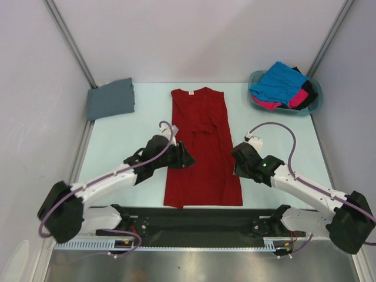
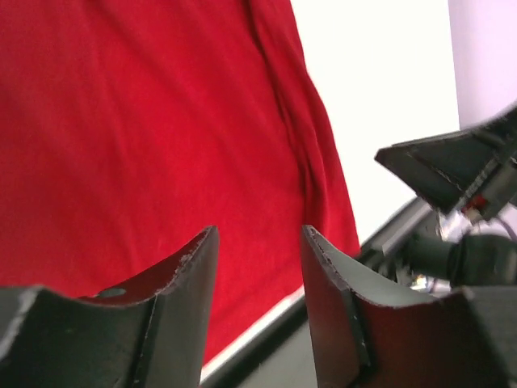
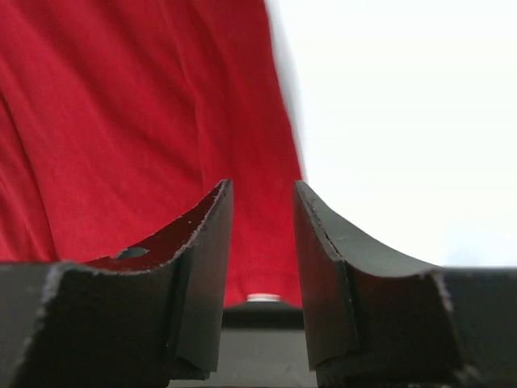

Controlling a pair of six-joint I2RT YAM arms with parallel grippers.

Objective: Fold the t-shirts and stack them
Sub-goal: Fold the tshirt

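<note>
two grippers, jaws spread, holding nothing: left gripper (image 1: 187, 157), right gripper (image 1: 238, 160). deep red soft cloth t-shirt (image 1: 202, 176), a long flat strip, lies below them, one long edge at the right gripper's fingertips. advice: pinch both hem corners behind them evenly, fold toward collar.

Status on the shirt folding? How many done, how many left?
Done: grey shirt folded at the far left. In progress: red shirt mid-table, narrowed to a long strip, not yet folded short; left hand is over it and right hand at its right edge, open and empty. Left: blue shirt, pink shirt and black shirt, bunched in the basket.
</note>
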